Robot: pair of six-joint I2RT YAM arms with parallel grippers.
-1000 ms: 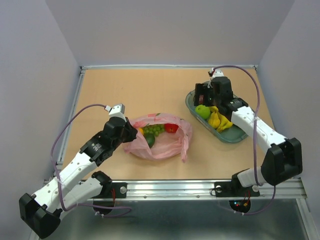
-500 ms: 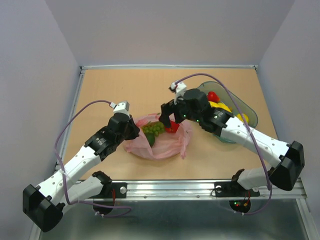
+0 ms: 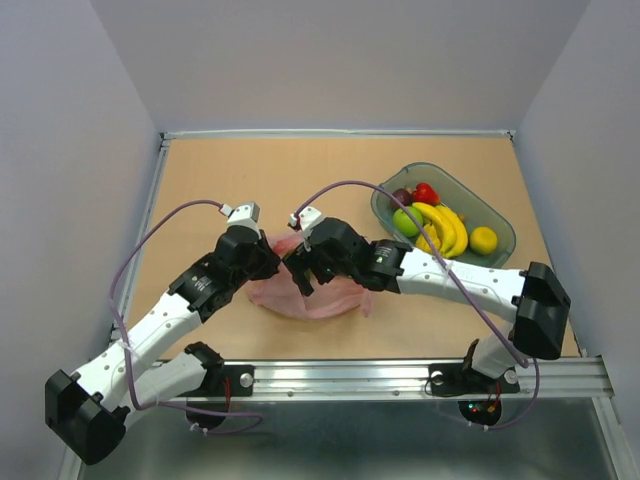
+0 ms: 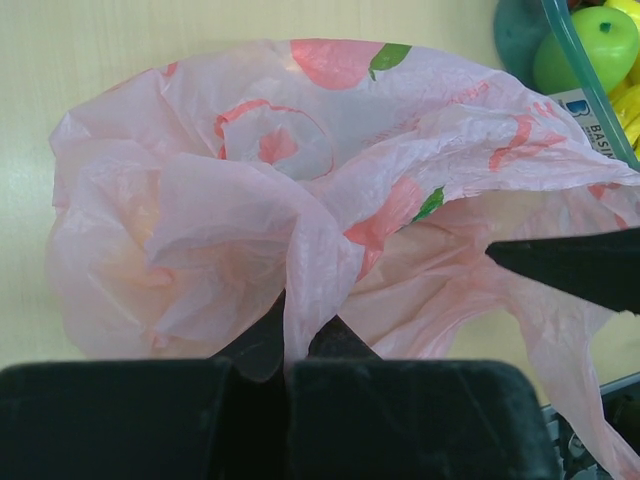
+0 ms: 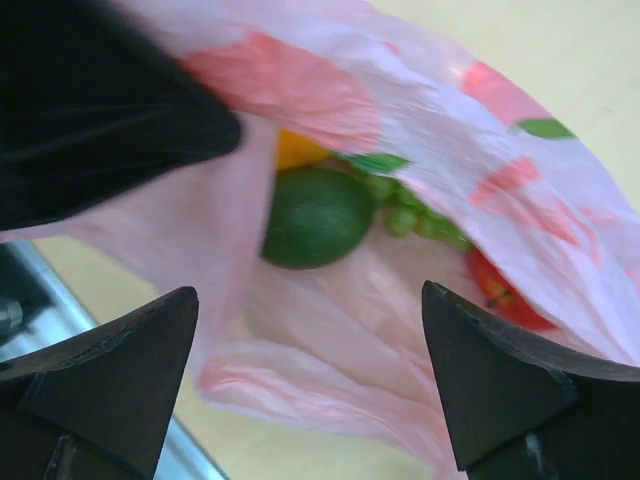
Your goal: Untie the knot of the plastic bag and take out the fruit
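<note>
The left gripper (image 4: pixel 297 335) is pinched tight on a fold of the pink bag (image 4: pixel 250 200) at its near left edge, just as it was a second ago. The bag lies on the table (image 3: pixel 250 180) in the middle, between the two arms, with its mouth open.

The right gripper (image 5: pixel 309 290) has changed place. A second ago it was over the tray at the far right; half a second ago it was halfway across; now it hangs over the bag's mouth, close beside the left gripper, its fingers spread wide with nothing between them.

Inside the one bag the right wrist view shows four things: one round green fruit (image 5: pixel 315 215), one bunch of green grapes (image 5: pixel 410 215), one red fruit (image 5: pixel 500 290) and one orange piece (image 5: pixel 295 148), partly hidden by plastic.

Farther back on the right stands the one grey tray (image 3: pixel 500 215). It holds five things: one green apple (image 3: pixel 405 222), one bunch of bananas (image 3: pixel 447 230), one yellow fruit (image 3: pixel 483 240), one small red item (image 3: pixel 425 193) and one dark purple fruit (image 3: pixel 401 196).
</note>
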